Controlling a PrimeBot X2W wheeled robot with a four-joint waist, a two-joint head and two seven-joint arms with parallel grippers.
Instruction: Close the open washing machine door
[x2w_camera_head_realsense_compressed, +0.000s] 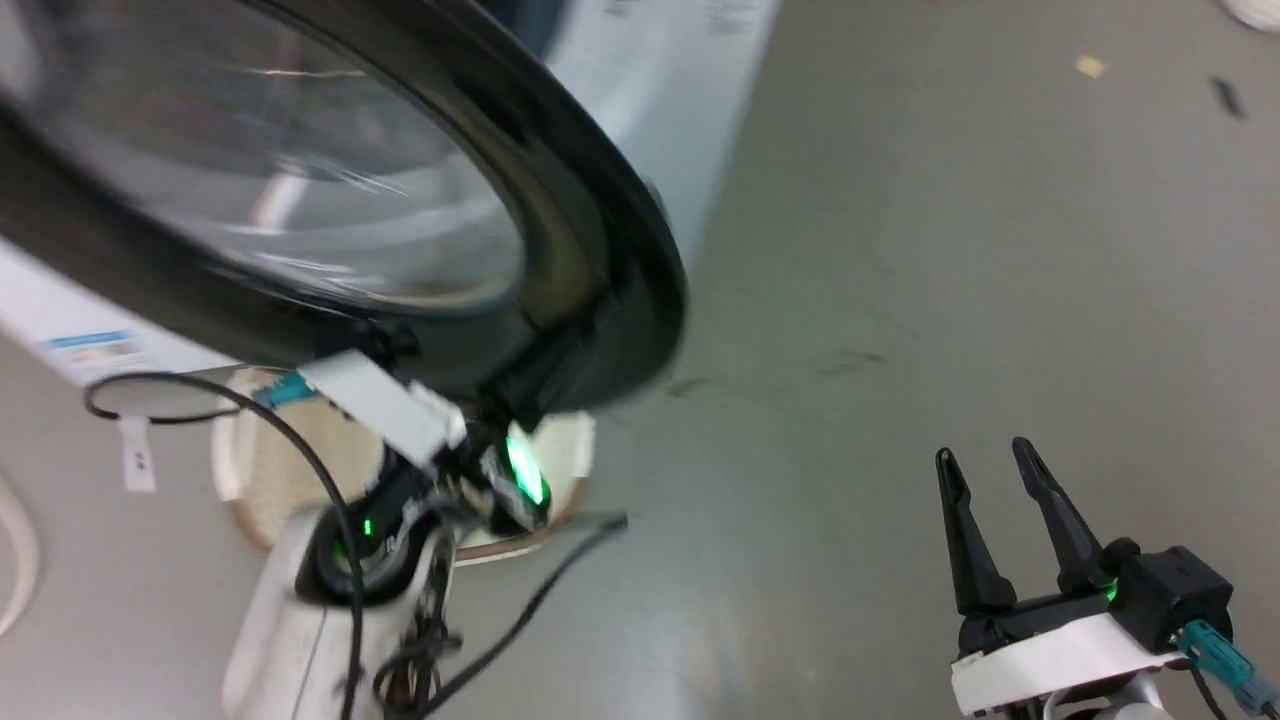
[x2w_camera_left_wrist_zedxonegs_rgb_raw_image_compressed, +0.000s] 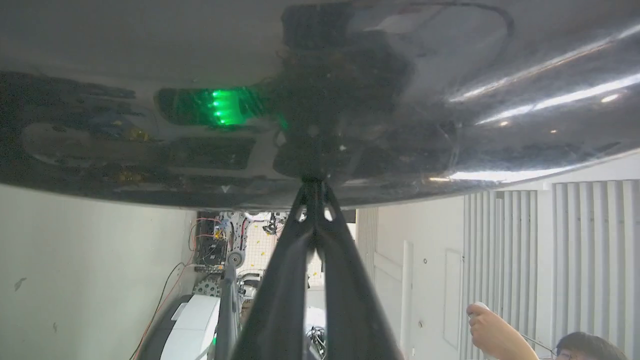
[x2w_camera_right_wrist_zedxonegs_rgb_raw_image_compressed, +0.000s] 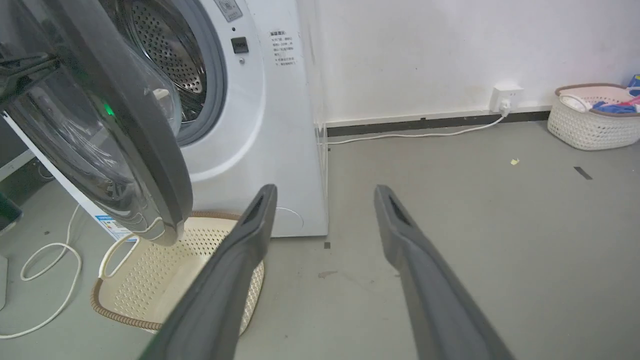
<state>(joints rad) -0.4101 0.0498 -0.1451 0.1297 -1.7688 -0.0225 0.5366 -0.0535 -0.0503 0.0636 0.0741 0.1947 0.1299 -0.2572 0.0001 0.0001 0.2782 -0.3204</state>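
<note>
The washing machine door (x2w_camera_head_realsense_compressed: 560, 200) stands open, a glossy black ring around a bulging glass bowl (x2w_camera_head_realsense_compressed: 290, 180). In the right wrist view the door (x2w_camera_right_wrist_zedxonegs_rgb_raw_image_compressed: 150, 150) hangs out from the white washing machine (x2w_camera_right_wrist_zedxonegs_rgb_raw_image_compressed: 260, 125), with the steel drum opening (x2w_camera_right_wrist_zedxonegs_rgb_raw_image_compressed: 170, 60) behind it. My left gripper (x2w_camera_left_wrist_zedxonegs_rgb_raw_image_compressed: 313, 184) is shut, fingertips together and touching the door's glossy outer face (x2w_camera_left_wrist_zedxonegs_rgb_raw_image_compressed: 400, 100). In the head view its wrist (x2w_camera_head_realsense_compressed: 500, 480) sits just under the door's lower rim. My right gripper (x2w_camera_head_realsense_compressed: 985, 455) is open and holds nothing, high over the floor, well to the right of the door.
A cream perforated basket (x2w_camera_right_wrist_zedxonegs_rgb_raw_image_compressed: 170, 265) lies on the floor under the door. A white cable (x2w_camera_right_wrist_zedxonegs_rgb_raw_image_compressed: 45, 265) loops beside it. Another basket (x2w_camera_right_wrist_zedxonegs_rgb_raw_image_compressed: 590, 120) with clothes stands by the far wall. Grey floor (x2w_camera_right_wrist_zedxonegs_rgb_raw_image_compressed: 500, 225) spreads to the right. A person's hand (x2w_camera_left_wrist_zedxonegs_rgb_raw_image_compressed: 492, 332) shows in the left wrist view.
</note>
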